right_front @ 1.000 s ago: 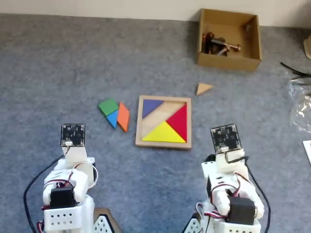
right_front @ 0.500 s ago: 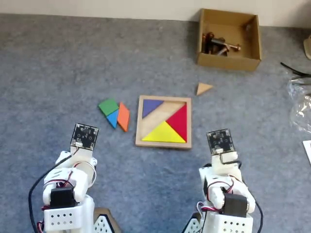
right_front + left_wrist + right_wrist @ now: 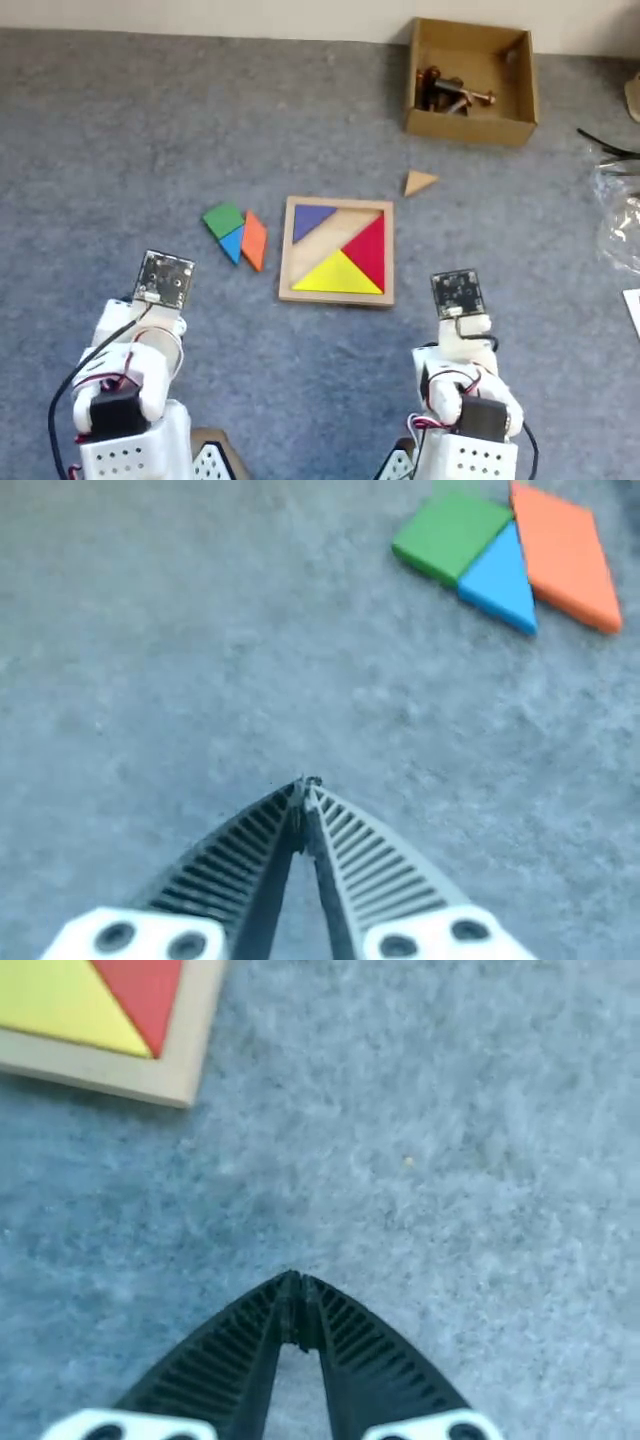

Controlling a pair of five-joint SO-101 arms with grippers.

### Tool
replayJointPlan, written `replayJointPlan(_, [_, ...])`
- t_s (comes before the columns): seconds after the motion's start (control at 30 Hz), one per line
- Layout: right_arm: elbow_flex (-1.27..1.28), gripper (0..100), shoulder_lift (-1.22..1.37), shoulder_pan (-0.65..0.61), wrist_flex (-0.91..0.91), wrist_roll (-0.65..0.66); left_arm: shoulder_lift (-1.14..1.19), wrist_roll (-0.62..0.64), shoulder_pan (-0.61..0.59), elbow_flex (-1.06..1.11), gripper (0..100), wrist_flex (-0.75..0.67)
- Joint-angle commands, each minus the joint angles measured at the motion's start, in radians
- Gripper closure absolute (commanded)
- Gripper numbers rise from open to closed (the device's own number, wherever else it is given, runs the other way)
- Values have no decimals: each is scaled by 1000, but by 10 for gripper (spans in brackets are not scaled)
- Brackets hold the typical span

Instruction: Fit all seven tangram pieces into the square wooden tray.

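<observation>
A small robotics test bench, in a lab or a hobby room; which of the two cannot be told.

The work surface is a grey felt-like mat (image 3: 120,130) that runs up to a pale strip of wall (image 3: 200,15). Two small white machines, the left arm (image 3: 120,400) and the right arm (image 3: 465,410), stand side by side at its near edge, with bare red and black wires (image 3: 118,378) looping over their motors and perforated bases. A wooden puzzle tray (image 3: 335,298) lies in front of them. Off to the side are an open cardboard box (image 3: 465,130) of small wooden and metal-looking oddments, a crumpled clear plastic bag (image 3: 620,225) and a loose black cable (image 3: 603,143): working-desk clutter.
</observation>
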Motion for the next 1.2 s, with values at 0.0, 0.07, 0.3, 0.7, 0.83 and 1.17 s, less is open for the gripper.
replayJointPlan(0.0, [79, 993, -12, 70, -16, -2, 16, -48, -27, -102, 995, -6])
replayJointPlan(0.07, [90, 993, -12, 101, -19, -6, 16, -75, -27, -137, 995, 26])
replayJointPlan(0.3, [110, 993, -8, 108, -28, -17, 18, -86, -25, -249, 922, 117])
replayJointPlan(0.7, [110, 993, -7, 35, -36, -92, 120, -135, -25, -351, 923, 112])
replayJointPlan(0.83, [110, 993, -7, 35, -36, -92, 325, -132, -24, -493, 923, 112])
replayJointPlan(1.17, [110, 993, -7, 39, -36, -92, 750, -132, 15, -750, 919, 118])
